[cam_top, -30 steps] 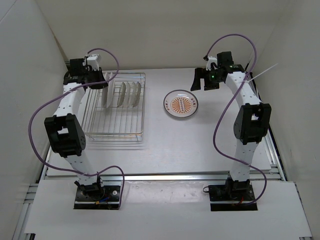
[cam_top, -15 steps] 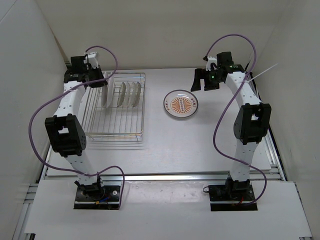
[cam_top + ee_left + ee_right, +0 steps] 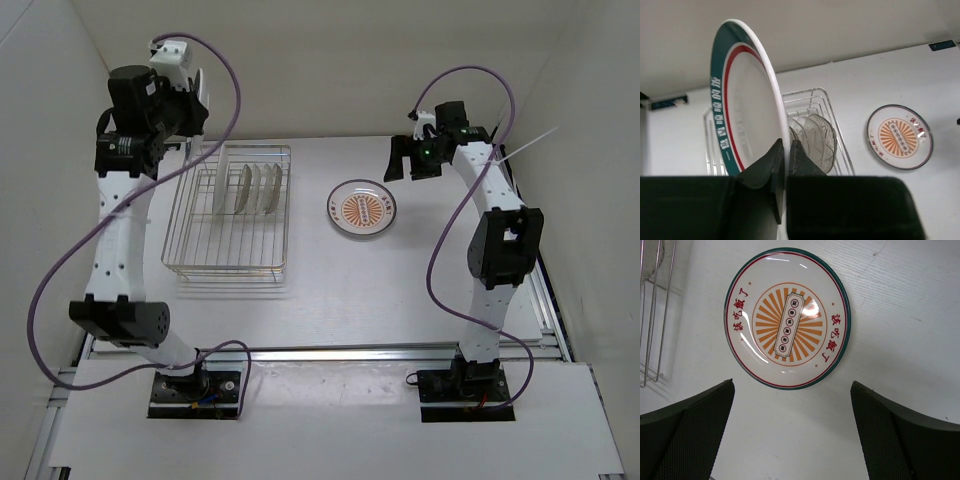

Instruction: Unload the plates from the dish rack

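My left gripper (image 3: pixel 786 150) is shut on the lower edge of a white plate with a dark green rim and red ring (image 3: pixel 745 100), holding it upright. In the top view this gripper (image 3: pixel 190 105) is raised high above the back left corner of the silver wire dish rack (image 3: pixel 228 262). Clear glass plates (image 3: pixel 258 187) stand upright in the rack, also in the left wrist view (image 3: pixel 816 140). A green-rimmed plate with an orange sunburst centre (image 3: pixel 361 209) lies flat on the table. My right gripper (image 3: pixel 791 385) is open and empty, hovering just behind that plate (image 3: pixel 787 317).
White walls close in the table at the left, back and right. The rack's right edge (image 3: pixel 650 315) shows at the left of the right wrist view. The flat plate also shows in the left wrist view (image 3: pixel 899 136), right of the rack (image 3: pixel 812 96).
My left arm has risen sharply, lifting the green-rimmed plate up out of the rack's back left part. The right arm has not moved.
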`<state>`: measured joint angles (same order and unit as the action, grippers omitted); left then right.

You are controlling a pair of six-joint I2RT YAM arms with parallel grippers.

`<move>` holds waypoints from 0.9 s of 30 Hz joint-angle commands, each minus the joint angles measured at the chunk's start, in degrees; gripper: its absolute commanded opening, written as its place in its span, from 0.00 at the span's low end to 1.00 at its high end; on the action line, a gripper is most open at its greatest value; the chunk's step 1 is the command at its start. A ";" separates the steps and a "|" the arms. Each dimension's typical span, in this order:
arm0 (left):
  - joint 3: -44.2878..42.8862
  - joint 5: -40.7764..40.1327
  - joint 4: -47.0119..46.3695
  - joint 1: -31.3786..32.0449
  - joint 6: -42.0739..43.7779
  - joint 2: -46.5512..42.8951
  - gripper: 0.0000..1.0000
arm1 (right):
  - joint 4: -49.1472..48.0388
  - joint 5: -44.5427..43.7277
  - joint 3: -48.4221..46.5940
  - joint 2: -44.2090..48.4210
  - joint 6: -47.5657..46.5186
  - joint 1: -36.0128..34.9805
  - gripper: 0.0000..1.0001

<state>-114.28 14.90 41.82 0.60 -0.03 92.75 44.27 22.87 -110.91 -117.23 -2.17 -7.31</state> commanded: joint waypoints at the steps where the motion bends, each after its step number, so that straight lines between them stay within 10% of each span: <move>1: -1.92 -7.12 3.34 8.67 10.55 -7.74 0.11 | 0.73 0.85 -2.64 4.37 -0.64 0.63 1.00; 5: -0.08 -29.79 9.76 27.62 28.30 -7.14 0.11 | 3.36 8.57 -5.36 6.40 -2.12 1.86 1.00; 10: 32.86 -60.27 -8.72 47.89 59.60 -13.98 0.11 | 10.12 22.63 -8.79 11.49 -6.87 2.39 1.00; 14: 49.81 -64.98 -31.43 60.80 78.47 -19.71 0.11 | 11.55 31.26 -8.28 15.09 -10.39 0.90 0.99; 27: 50.90 -66.58 -47.27 72.16 85.11 -13.92 0.11 | 6.00 27.66 -6.25 15.28 -7.49 -5.69 0.96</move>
<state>-61.25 -48.10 2.33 71.26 81.56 79.07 51.48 50.74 -116.77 -100.29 -9.30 -12.34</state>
